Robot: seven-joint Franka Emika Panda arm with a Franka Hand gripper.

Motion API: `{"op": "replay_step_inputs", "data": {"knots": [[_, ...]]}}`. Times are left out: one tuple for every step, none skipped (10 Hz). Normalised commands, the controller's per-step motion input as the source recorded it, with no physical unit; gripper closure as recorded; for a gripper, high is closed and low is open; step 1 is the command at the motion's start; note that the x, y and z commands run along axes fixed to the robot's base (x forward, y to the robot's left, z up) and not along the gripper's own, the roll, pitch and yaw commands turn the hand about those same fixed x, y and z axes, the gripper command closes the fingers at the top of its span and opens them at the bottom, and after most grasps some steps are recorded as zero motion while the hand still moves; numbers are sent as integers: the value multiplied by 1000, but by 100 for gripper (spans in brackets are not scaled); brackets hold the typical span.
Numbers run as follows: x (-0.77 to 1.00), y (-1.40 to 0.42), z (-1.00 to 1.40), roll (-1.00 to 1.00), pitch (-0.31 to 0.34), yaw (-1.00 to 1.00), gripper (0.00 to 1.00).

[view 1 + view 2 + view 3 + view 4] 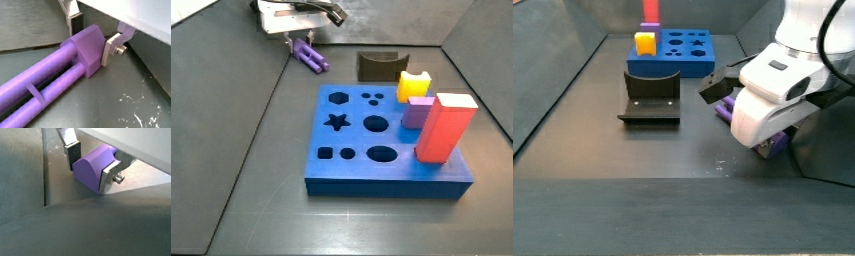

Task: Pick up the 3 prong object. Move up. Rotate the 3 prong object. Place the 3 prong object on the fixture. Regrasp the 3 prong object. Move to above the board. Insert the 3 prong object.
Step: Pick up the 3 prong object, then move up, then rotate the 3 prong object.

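The gripper (92, 41) is seen low over the dark floor (127, 95), closed around the head end of the 3 prong object (60, 75). In both wrist views the 2 silver fingers (112, 172) are pressed flat against opposite sides of the purple end block (92, 169), so the jaws are narrowed to the width of that block. The smooth rods of the 3 prong object are shown running away from the gripper along the floor in a wrist view; whether they are resting on it or just above it cannot be told.

In a side view the gripper (301, 24) is located at the far corner of the floor, with the purple bar (311, 56) lying just beneath it, well apart from the board (372, 150). The fixture (380, 66) is placed just beyond the board's far edge, between the board and the back wall. On the board a yellow block (413, 85), a lilac block (418, 112) and a tall red block (445, 128) are stood upright along 1 side.

In a side view the white gripper housing (774, 105) hides most of the bar; only small purple parts are visible on both sides of it.
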Motion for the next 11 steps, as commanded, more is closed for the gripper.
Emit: {"op": "replay_step_inputs", "data": {"knots": [[0,0,0,0,0,0,100],[0,0,833,0,0,0,100],[-29,29,798,2,14,13,100],[-36,25,713,10,21,5,100],[-34,20,640,16,28,-1,100],[-27,13,479,29,47,-11,100],[-24,11,304,44,61,-16,100],[-24,10,171,57,69,-19,100],[1000,-977,641,0,0,0,100],[1000,-976,584,6,14,20,100],[1000,-978,590,4,53,30,100]]}}
